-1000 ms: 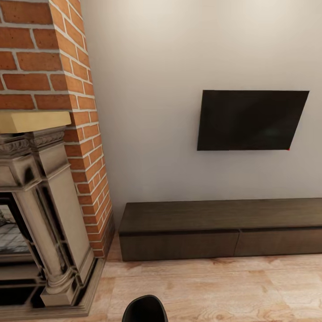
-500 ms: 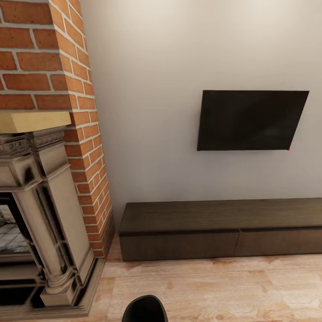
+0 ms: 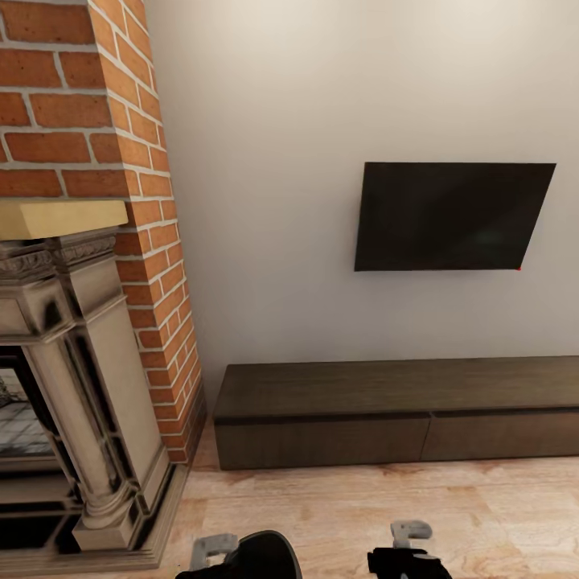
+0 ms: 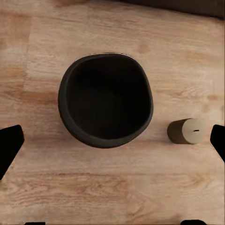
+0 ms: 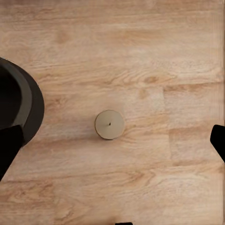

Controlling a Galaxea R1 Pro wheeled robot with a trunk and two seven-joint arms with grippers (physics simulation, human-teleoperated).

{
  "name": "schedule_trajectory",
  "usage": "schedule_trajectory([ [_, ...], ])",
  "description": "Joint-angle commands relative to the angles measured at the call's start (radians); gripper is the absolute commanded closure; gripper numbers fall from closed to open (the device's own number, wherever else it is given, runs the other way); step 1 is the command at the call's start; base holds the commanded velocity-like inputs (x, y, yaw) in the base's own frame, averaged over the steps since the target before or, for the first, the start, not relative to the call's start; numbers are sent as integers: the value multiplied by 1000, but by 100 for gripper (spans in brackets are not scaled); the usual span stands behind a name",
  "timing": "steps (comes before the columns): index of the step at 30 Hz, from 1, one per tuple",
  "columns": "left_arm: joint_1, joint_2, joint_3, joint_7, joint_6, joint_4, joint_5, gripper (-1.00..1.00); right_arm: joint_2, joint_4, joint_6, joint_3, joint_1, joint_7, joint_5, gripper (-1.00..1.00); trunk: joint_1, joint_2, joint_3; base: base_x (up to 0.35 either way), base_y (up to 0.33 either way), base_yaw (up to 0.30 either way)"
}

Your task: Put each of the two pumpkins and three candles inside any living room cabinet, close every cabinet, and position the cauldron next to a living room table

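While I hover over the floor [image 5: 140,56] | cabinet [image 3: 386,414] at 12 o'clock, drawers closed | cauldron [image 4: 106,100] beneath left gripper [image 4: 112,140], one candle [image 5: 109,124] beneath right gripper [image 5: 112,145], fingers spread, empty | I judge nothing stowed yet.

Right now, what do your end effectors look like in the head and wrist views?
In the head view, the left end effector and right end effector show pale grey brackets on black housings. In the wrist views their fingertips are plain black blocks. No cables or markings visible.
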Motion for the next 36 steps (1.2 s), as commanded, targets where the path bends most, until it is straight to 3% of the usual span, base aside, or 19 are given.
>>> schedule_trajectory([
  [1, 0, -4, -1, 37, 8, -39, 8, -100, 1, -3, 19, 0, -25, -4, 0, -100, 0, -1, -1, 0, 0, 0],
  [5, -18, -9, -4, 151, 14, -140, 10, -100, 4, -8, 79, 4, -127, -4, 0, -100, 0, -1, -1, 0, 0, 0],
  [9, -40, -9, -4, 183, 15, -147, 11, -100, 8, -6, 152, 5, -172, -2, -2, -100, 0, -1, -1, 0, 0, 0],
  [15, -43, -9, 6, 184, -1, -102, 27, -100, 9, -1, 163, 4, -181, -2, 0, -100, 0, -1, -1, 0, 0, 0],
  [20, -43, -9, 11, 188, -159, 19, 44, -100, 11, 16, 143, 4, -182, -1, -1, -100, 0, -1, -1, 0, 0, 0],
  [23, -43, -9, 10, 190, -218, 54, 44, -100, 23, 42, 135, 4, -182, 3, -2, -100, 0, -1, -1, 0, 0, 0],
  [26, -43, -9, 12, 188, -232, 61, 44, -100, 24, 71, 110, 3, -182, 4, -2, -100, 0, -1, -1, 0, 0, 0],
  [36, -40, -9, -27, 187, -252, 5, 34, -100, 80, 14, 115, -5, -201, 10, 6, -100, 0, -1, -1, 0, 0, 0],
])
